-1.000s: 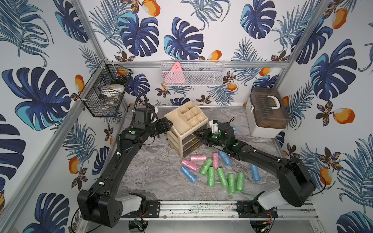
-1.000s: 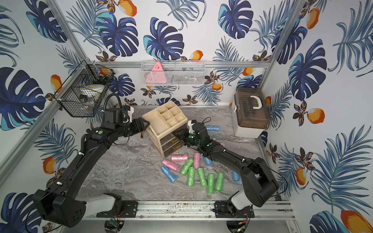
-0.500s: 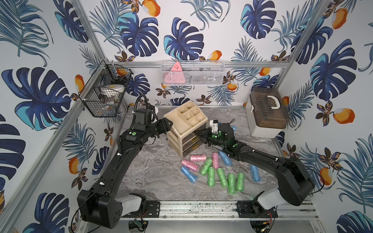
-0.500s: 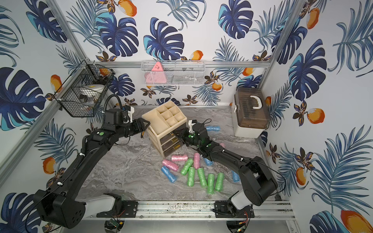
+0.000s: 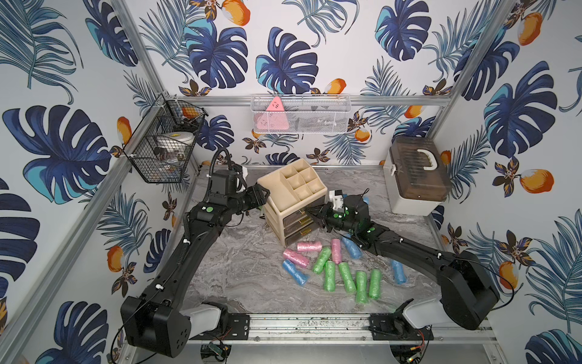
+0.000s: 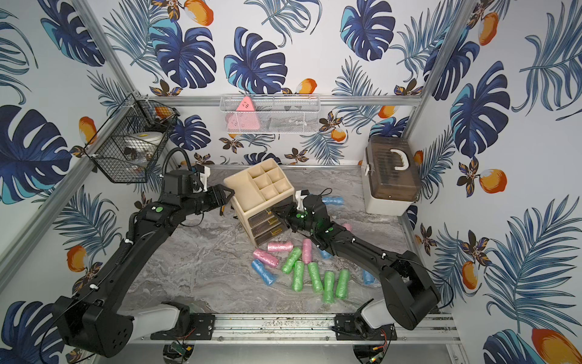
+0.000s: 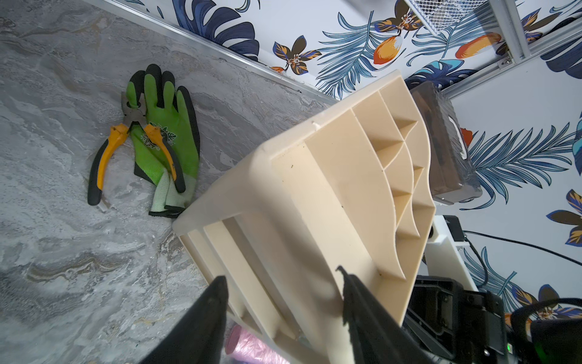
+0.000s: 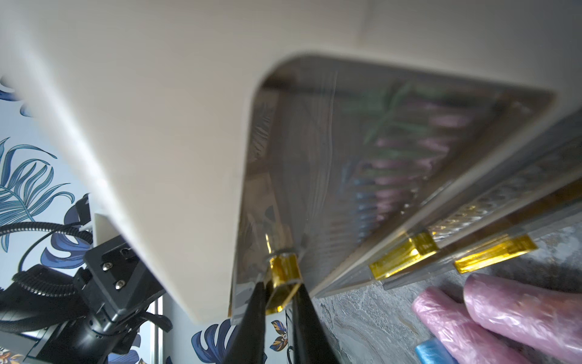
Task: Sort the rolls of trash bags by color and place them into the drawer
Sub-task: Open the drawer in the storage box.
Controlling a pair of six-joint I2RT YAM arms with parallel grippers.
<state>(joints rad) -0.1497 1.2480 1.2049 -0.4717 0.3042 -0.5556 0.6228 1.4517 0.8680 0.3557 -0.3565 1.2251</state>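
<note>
Marble table (image 5: 239, 268), drawer unit (image 5: 283, 186) braced.
My left end effector (image 7: 281, 275) straddles its rim, right end effector (image 8: 280, 285) pinches the handle (image 8: 283, 268); crooked pulling could tip it.

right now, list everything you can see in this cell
green rolls: 5, bright green, table front
pink rolls: at least 3, pink, table beside organizer's drawers
blue rolls: 4, light blue, three among the others, one farther back
drawer organizer: 1, beige, smoky drawers, table middle
glove: 1, green-black, table beside organizer
pliers: 1, yellow-black handles, lying on glove
storage box: 1, white, brown lid, back right corner
wire basket: 1, black, left wall
mesh basket: 1, white, back wall
left gripper: 1, black, fingers astride organizer's rim
right gripper: 1, black, pinching top drawer's gold handle
</note>
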